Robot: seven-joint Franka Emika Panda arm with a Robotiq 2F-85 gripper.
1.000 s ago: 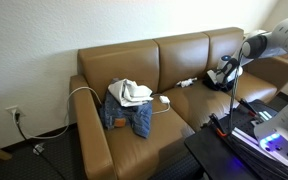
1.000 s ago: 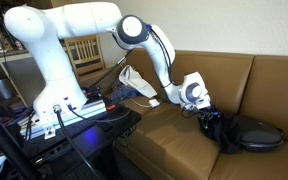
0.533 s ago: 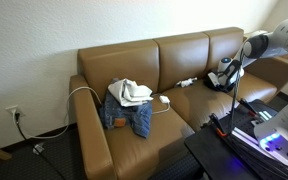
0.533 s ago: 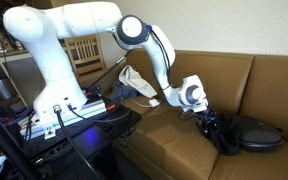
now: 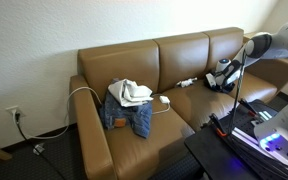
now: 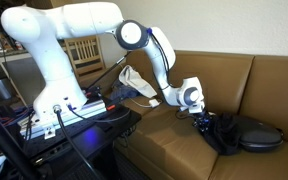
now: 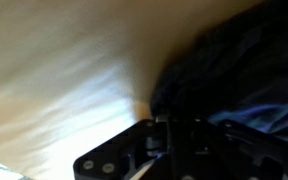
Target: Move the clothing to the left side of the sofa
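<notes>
Dark clothing bunched on tan sofa seat, gripper pressed right into it. It's pinching, not spread.

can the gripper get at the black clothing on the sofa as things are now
Probably yes: the gripper sits right at the edge of the black clothing, with bare sofa cushion beside it and nothing between them. Contact is made.

A: Living room, I'd say, or a lounge. Tan leather sofa hard against a plain white wall, dark floor below.

B: Homely, yes. There's a wall socket with a cable trailing down, and a wooden chair behind.
</notes>
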